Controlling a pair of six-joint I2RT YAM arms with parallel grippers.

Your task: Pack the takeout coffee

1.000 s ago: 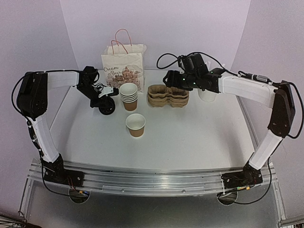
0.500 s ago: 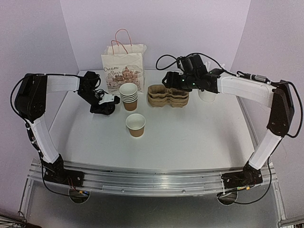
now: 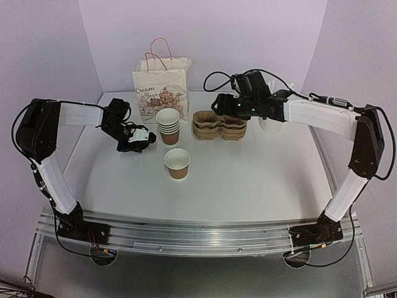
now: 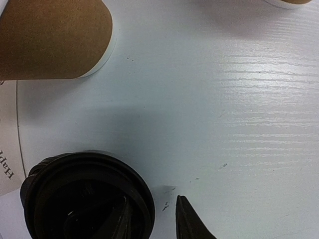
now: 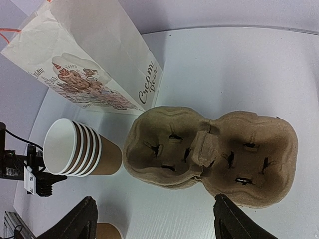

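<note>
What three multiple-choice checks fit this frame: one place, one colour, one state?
1. Relative to the cup stack, the lone cup stands:
A) on top of it
B) in front of it, toward the near edge
C) behind it

2. The lids at the left gripper are:
A) white
B) black
C) brown

3. The lone cup is:
A) lidded
B) tipped over
C) upright, lidless

Answers:
1 B, it sits lower in the top view.
2 B, the left wrist view shows black plastic.
3 C, its rim faces up and its white inside shows.
</note>
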